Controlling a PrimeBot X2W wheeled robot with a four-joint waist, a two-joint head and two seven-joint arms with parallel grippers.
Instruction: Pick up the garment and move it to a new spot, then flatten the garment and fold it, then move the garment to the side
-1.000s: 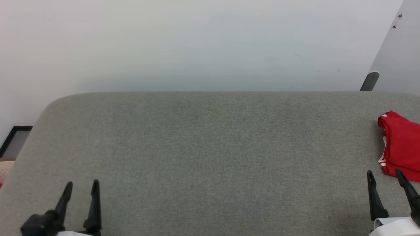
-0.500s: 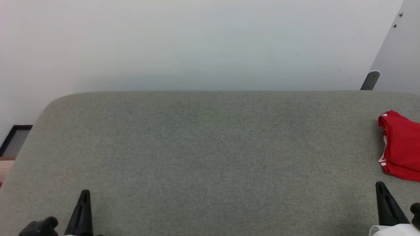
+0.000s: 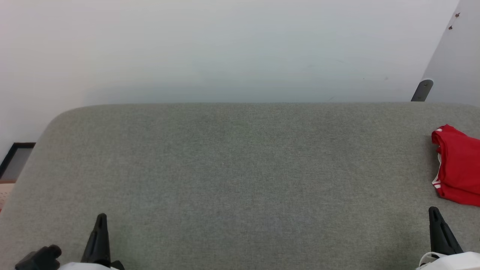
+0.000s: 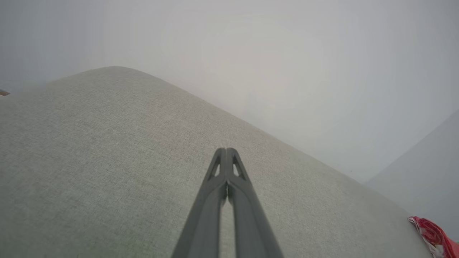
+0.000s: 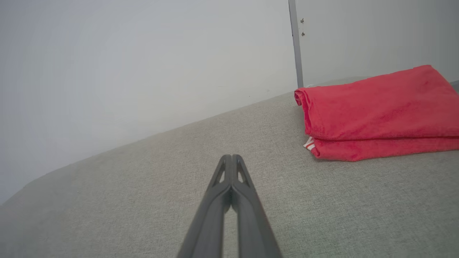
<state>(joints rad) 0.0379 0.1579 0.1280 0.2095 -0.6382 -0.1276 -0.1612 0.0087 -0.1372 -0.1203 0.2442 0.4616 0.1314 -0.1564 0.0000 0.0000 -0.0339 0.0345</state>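
The garment [image 3: 458, 170] is red with a bit of white striped trim and lies folded at the far right of the grey fabric surface [image 3: 240, 180]. The right wrist view has the garment [image 5: 376, 111] as a flat folded stack, ahead and to the right of my right gripper [image 5: 232, 157]. That gripper's fingers are pressed together with nothing between them, and it sits low at the right [image 3: 435, 212], just short of the garment. My left gripper [image 3: 101, 218] is shut and empty at the lower left, far from the garment [image 4: 435, 236].
A pale wall runs behind the surface's far edge. A grey bracket [image 3: 422, 90] stands at the back right beside a wall panel. A dark frame [image 3: 17, 159] sits on the floor off the left edge.
Both grippers have gone from open to shut, with nothing in them, and now sit slightly lower in the head view. The garment has not moved.
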